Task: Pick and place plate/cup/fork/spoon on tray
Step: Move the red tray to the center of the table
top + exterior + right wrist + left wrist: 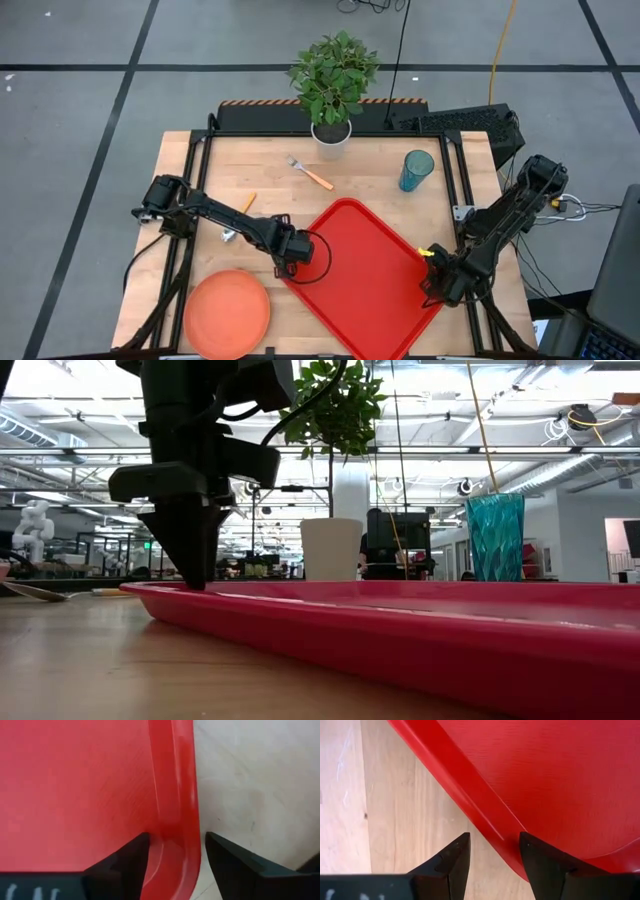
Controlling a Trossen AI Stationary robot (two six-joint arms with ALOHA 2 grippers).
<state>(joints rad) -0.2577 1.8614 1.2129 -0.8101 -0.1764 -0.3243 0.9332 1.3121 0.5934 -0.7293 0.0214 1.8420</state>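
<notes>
Both arms sit low at the tray's [365,265] opposite edges.
From above, I see the left gripper [290,262] and right gripper [436,283] there; plate [227,313], fork [311,174], cup [416,170] on the table [200,170]. Wrist views: both jaws apart, straddling the rim.

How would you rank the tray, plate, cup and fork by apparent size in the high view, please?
1. tray, clearly largest.
2. plate.
3 and 4. cup and fork: the fork is longer but slimmer, the cup shorter but wider, so they are not ranked.
</notes>
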